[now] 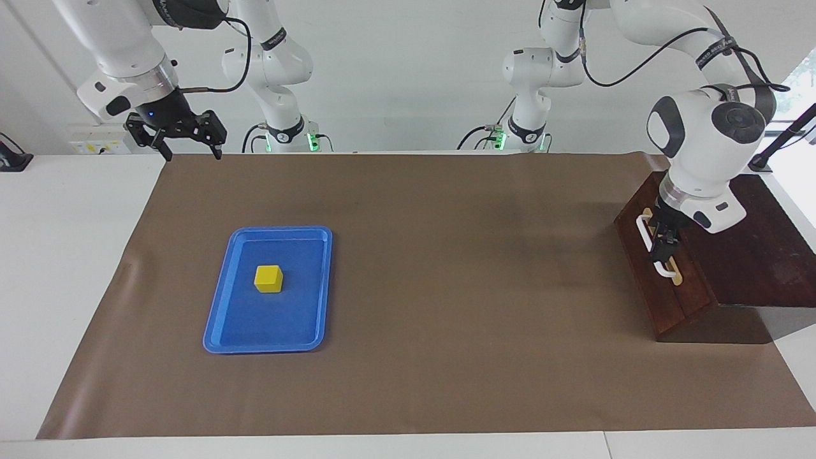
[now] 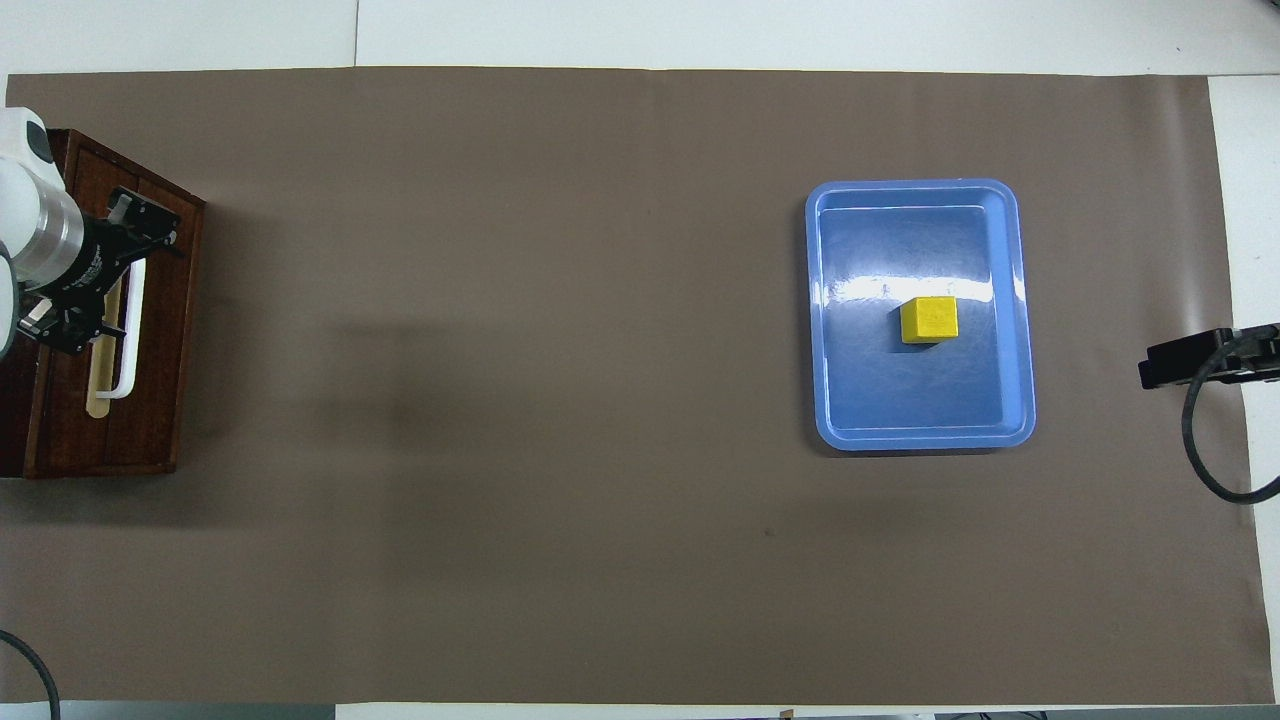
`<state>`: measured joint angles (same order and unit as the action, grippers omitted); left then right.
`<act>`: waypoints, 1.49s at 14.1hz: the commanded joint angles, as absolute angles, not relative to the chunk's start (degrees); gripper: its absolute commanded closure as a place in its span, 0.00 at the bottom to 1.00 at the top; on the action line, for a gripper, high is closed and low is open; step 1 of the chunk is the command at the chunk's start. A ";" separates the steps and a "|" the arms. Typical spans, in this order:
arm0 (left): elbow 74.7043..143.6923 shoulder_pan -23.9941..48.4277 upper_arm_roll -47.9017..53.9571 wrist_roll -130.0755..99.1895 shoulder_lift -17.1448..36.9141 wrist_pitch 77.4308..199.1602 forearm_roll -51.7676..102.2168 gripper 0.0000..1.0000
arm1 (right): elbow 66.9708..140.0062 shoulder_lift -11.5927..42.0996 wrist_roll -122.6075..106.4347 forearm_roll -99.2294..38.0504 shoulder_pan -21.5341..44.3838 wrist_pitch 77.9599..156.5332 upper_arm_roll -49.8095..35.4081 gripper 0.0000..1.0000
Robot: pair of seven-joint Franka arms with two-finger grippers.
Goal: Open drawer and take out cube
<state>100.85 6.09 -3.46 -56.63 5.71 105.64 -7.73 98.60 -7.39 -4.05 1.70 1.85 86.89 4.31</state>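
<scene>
1. The dark brown wooden drawer (image 1: 663, 268) at the left arm's end of the table looks closed; the left gripper (image 1: 663, 245) sits at its white bar handle (image 1: 645, 231), whether its fingers clasp it I cannot tell.
2. The small yellow cube (image 1: 268, 278) already lies in the flat blue plastic tray (image 1: 223, 319) toward the right arm's end.
3. The right gripper (image 1: 185, 143) waits over that end's edge, about midway along it, fingers spread, empty.
4. The handle's long axis runs away from the robots; opening would need a pull toward the table's middle.

Bare mat (image 1: 446, 268) between tray (image 1: 220, 319) and box (image 1: 758, 255)

A white table (image 1: 70, 268) carries a brown mat (image 1: 446, 255) over most of its top. On the mat lie a blue tray (image 1: 299, 331) toward the right arm's end and a dark wooden box (image 1: 758, 268) at the left arm's end.
</scene>
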 commanded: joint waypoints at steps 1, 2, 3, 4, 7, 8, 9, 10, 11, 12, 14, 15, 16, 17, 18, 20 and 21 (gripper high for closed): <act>100.12 4.39 -1.06 -43.99 1.94 99.78 -4.15 0.00 | 99.32 -8.26 -5.10 2.11 1.32 86.31 4.04 0.00; 99.67 4.48 -0.97 -38.29 1.50 97.23 -3.43 0.00 | 99.32 -8.26 -5.10 2.11 1.49 86.31 3.96 0.00; 98.36 4.48 -0.27 -34.14 1.06 94.94 -3.17 0.00 | 99.32 -8.26 -5.10 2.11 1.49 86.31 3.96 0.00; 96.78 4.40 0.78 -30.62 1.05 92.14 -2.99 0.00 | 99.23 -8.26 -5.10 2.20 1.41 86.31 3.96 0.00; 95.19 3.79 2.71 -18.24 0.79 86.59 -1.23 0.00 | 99.32 -8.26 -5.10 2.11 1.32 86.31 4.04 0.00; 95.53 2.30 4.20 -15.58 0.70 86.57 -1.06 0.00 | 99.32 -8.26 -5.10 2.11 1.32 86.31 4.04 0.00; 95.71 2.02 4.65 -14.69 0.53 86.49 -0.97 0.00 | 99.32 -8.26 -5.10 2.11 1.32 86.31 3.96 0.00; 95.28 2.02 4.75 -14.59 0.53 85.96 -0.97 0.00 | 99.32 -8.26 -5.10 2.11 1.32 86.31 4.04 0.00; 95.19 1.93 4.92 -14.50 0.44 85.52 -1.05 0.00 | 99.32 -8.26 -5.10 2.11 1.32 86.31 3.96 0.00; 95.36 1.93 5.27 -14.41 0.09 85.52 -1.05 0.00 | 99.32 -8.26 -5.10 2.11 1.32 86.31 4.04 0.00; 95.89 2.02 5.89 -14.07 -1.05 84.64 -0.97 0.00 | 99.32 -8.26 -5.10 2.11 1.32 86.31 3.96 0.00; 96.06 2.02 6.32 -12.41 -1.14 84.73 -0.97 0.00 | 99.23 -8.26 -5.10 2.11 1.32 86.31 3.96 0.00; 96.15 2.02 6.59 -9.09 -1.14 84.55 -0.88 0.00 | 99.23 -8.26 -5.10 2.20 1.32 86.31 3.96 0.00; 96.33 2.02 6.59 -7.14 -1.14 84.64 -0.88 0.00 | 99.23 -8.26 -5.10 2.20 1.32 86.31 3.96 0.00; 96.42 2.02 6.50 -6.95 -1.14 84.64 -0.88 0.00 | 99.23 -8.26 -5.10 2.11 1.32 86.31 3.96 0.00; 94.93 1.85 5.89 -7.03 -0.79 84.03 0.08 0.00 | 99.32 -8.26 -5.10 2.11 1.32 86.31 4.04 0.00; 94.66 1.93 6.06 -7.03 -0.79 84.02 0.17 0.00 | 99.23 -8.26 -5.10 2.11 1.32 86.31 4.04 0.00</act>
